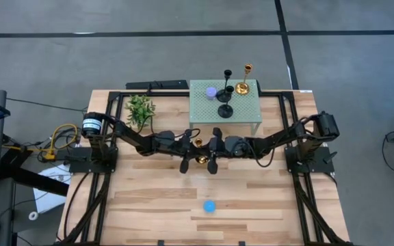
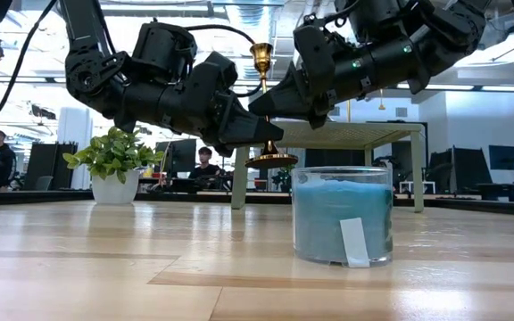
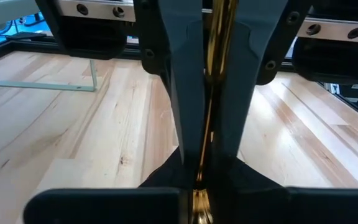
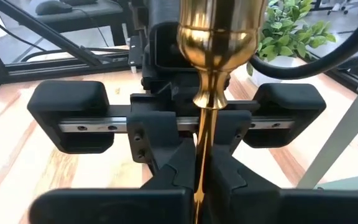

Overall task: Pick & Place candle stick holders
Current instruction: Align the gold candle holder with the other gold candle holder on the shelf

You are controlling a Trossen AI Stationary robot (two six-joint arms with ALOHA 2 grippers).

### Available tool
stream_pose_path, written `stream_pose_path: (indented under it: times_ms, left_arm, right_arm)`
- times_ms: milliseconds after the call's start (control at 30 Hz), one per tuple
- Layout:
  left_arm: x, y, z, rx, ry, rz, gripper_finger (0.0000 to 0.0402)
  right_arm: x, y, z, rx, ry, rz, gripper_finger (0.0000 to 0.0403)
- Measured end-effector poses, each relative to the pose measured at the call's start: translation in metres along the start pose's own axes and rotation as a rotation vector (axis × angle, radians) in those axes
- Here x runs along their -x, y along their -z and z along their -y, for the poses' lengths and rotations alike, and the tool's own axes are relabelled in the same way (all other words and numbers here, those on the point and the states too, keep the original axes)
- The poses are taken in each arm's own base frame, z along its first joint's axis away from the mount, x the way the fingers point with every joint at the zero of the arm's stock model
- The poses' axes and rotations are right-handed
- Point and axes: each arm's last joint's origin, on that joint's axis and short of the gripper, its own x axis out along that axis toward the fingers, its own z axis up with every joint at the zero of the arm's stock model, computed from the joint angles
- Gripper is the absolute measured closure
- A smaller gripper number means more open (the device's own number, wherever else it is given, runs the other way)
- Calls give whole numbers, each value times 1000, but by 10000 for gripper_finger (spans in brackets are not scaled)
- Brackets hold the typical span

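A shiny gold candlestick holder (image 1: pixel 200 150) stands upright in the air between my two grippers at the table's middle; its cup (image 2: pixel 261 55) is up and its flared base (image 2: pixel 270 160) is down. My left gripper (image 1: pixel 193 150) and my right gripper (image 1: pixel 208 150) face each other, both shut on its stem. Two matte black holders (image 1: pixel 226 109) and a second gold holder (image 1: pixel 243 86) stand on their bases on a small green table (image 1: pixel 245 109) at the far side. My left gripper pinches the gold holder's stem low down, just above the base (image 2: pixel 269 143), between its two fingers. It comes level from the table's left, slanting slightly down, fingers across the stem (image 3: pixel 199 180). The holder is upright and clear of the table. My right gripper pinches the same stem (image 4: pixel 199 155) higher up, about mid-height (image 2: pixel 263 107), between its two fingers. It comes level from the table's right, fingers across the stem. The cup (image 4: pixel 216 37) stands above its fingers.
A green potted plant (image 1: pixel 140 109) stands at the far left. A purple round piece (image 1: pixel 211 91) sits on the green table. A blue round piece in a glass jar (image 2: pixel 342 214) stands near the front edge and also shows in the high view (image 1: pixel 209 206). People sit in the room beyond (image 2: pixel 205 165).
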Motion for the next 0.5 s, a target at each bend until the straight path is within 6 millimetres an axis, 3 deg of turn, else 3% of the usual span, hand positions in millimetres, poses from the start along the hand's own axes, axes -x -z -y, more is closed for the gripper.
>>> stream_pose_path:
  times_ms: [333, 500]
  left_arm:
    - [0, 1, -4, 7, -11, -13, 364]
    - [3, -2, -5, 4, -22, 0, 365]
  right_arm:
    - [1, 0, -1, 45, 24, 1, 399]
    - [20, -6, 4, 58, 79, 17, 400]
